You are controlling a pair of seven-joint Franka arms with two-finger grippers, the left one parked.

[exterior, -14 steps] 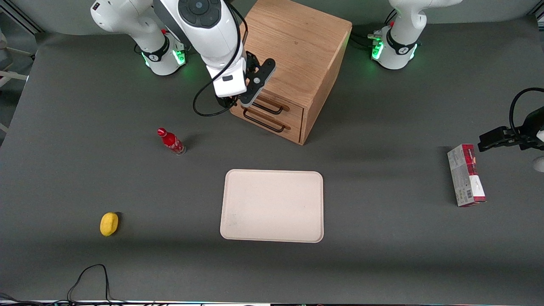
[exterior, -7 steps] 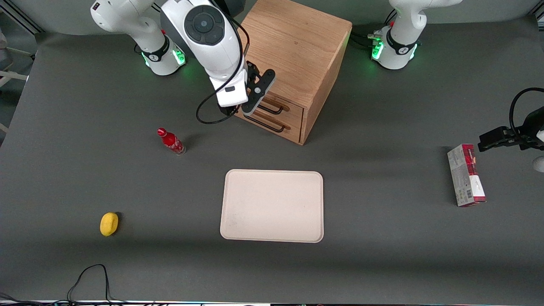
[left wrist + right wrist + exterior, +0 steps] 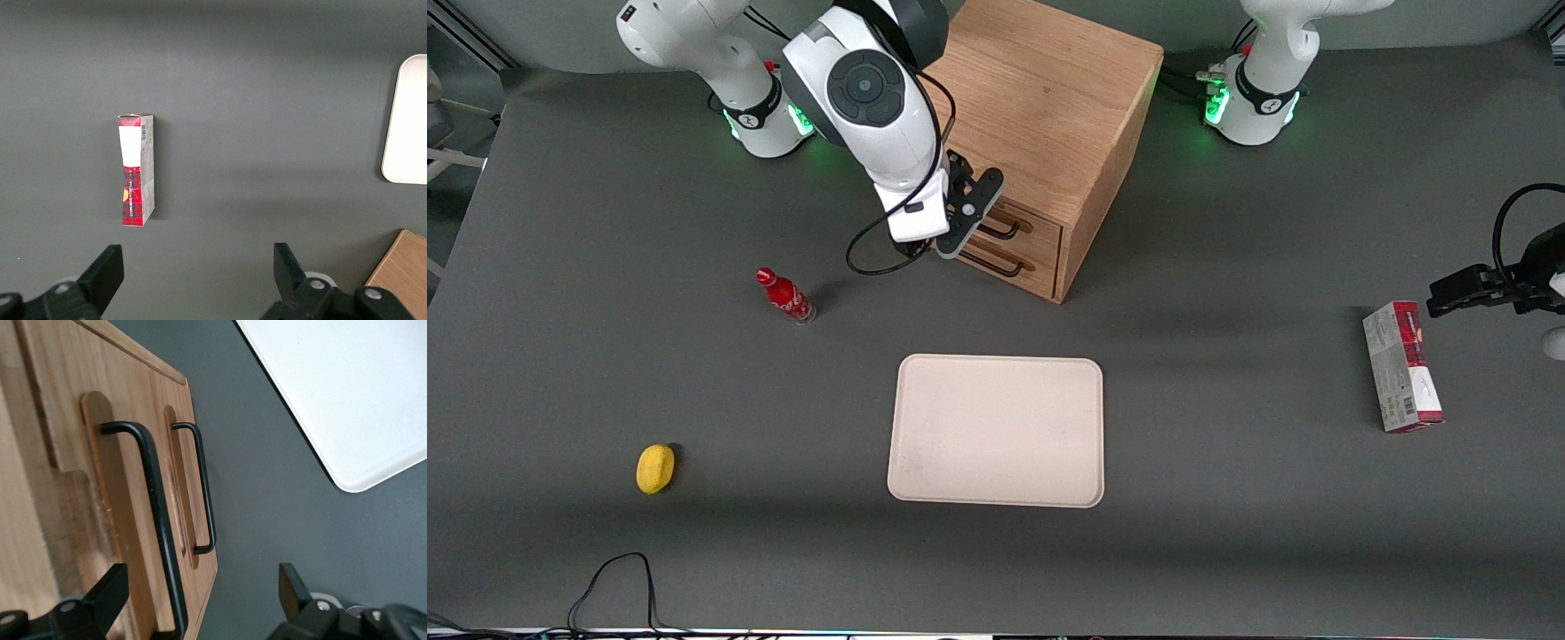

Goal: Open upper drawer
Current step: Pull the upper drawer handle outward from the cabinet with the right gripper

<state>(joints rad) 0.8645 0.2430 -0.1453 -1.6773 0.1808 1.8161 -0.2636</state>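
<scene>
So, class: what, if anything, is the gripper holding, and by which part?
Nothing. The gripper is open in front of the upper drawer, its handle between the fingers, ungrasped.

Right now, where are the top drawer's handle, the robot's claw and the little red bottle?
upper drawer handle (image 3: pixel 155 513), right wrist view, middle of the black bar.
gripper (image 3: pixel 200 603), right wrist view, open, midway between its fingertips, at the handle.
red bottle (image 3: pixel 785 295), front view, its body.

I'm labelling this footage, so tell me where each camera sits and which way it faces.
Front: high above the table, looking down at both arms, the cabinet and tray.
Right wrist: on the working arm, facing the upper drawer; the gripper, fingers open, hangs at its handle.
Left wrist: looks down at the box.
All three show the tray.
</scene>
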